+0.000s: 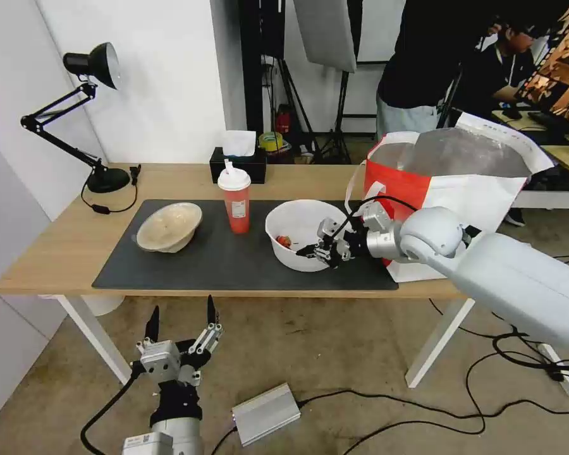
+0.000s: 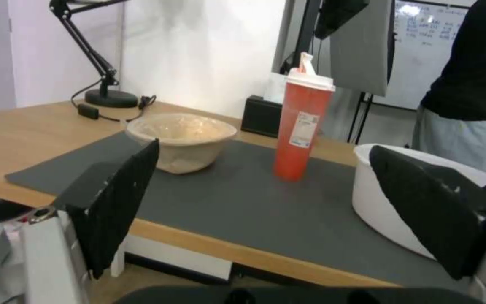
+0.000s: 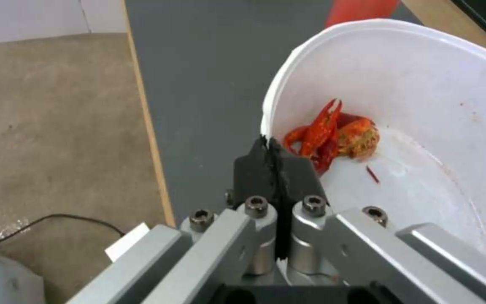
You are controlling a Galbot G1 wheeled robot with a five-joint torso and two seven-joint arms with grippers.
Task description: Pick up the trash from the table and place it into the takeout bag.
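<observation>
Here the right hand [image 1: 315,251] is clamped, fingers together, on the near rim of the white bowl [image 1: 300,230], which sits on the tabletop's [image 1: 57,240] grey mat [image 1: 221,262] just beside the takeout bag [image 1: 468,183]. The left hand [image 1: 180,322] hovers in front of the table, higher than the tabletop, fingers apart.

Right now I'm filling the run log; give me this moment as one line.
right claw: shut on white bowl rim | left claw: open, in front of table, above its height | red cup, pulp bowl: on mat
</observation>
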